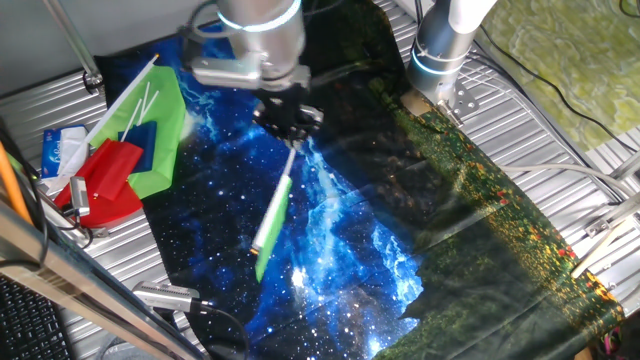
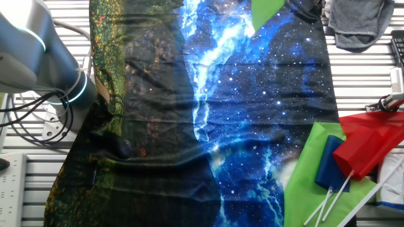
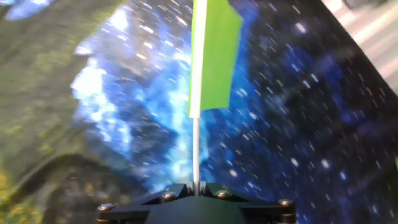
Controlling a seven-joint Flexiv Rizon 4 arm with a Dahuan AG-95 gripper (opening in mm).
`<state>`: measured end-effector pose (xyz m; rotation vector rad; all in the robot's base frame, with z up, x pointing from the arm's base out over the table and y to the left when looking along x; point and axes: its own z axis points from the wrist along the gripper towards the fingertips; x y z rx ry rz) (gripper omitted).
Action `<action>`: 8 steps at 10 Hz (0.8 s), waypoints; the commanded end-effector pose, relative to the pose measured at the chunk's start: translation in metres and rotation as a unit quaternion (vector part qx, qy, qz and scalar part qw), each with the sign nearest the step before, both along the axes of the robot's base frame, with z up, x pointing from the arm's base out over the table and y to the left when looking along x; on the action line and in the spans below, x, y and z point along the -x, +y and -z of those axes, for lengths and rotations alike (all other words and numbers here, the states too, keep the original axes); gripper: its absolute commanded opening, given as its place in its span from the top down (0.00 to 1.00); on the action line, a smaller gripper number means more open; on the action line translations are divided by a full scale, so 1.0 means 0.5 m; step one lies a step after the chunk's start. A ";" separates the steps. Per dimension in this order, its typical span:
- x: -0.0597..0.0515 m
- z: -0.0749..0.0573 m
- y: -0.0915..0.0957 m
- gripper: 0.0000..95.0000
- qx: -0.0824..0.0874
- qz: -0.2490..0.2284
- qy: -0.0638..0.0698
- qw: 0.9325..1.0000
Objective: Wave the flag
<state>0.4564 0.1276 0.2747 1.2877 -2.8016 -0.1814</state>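
Observation:
The flag (image 1: 272, 222) is a small bright-green cloth on a thin white stick. My gripper (image 1: 291, 124) is shut on the stick's end and holds the flag above the blue starry cloth (image 1: 330, 230), pointing down toward the front. In the hand view the gripper (image 3: 196, 186) pinches the stick at the bottom and the green flag (image 3: 214, 56) stands straight up from it; the background is motion-blurred. In the other fixed view only a corner of the flag (image 2: 266, 11) shows at the top edge.
A pile at the left holds a larger green flag (image 1: 160, 135) with white sticks, a red flag (image 1: 105, 180) and a blue one; it also shows at the bottom right of the other fixed view (image 2: 366, 148). A second arm's base (image 1: 440, 50) stands at the back.

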 end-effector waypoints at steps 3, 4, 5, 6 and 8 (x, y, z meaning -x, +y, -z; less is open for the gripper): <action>0.004 0.063 -0.120 1.00 0.040 0.162 0.071 0.983; -0.002 0.076 -0.125 1.00 0.038 0.149 0.074 0.985; -0.008 0.088 -0.129 1.00 0.028 0.121 0.072 0.990; -0.015 0.100 -0.132 1.00 -0.008 0.049 0.069 0.996; -0.024 0.102 -0.121 1.00 -0.046 -0.024 0.062 0.997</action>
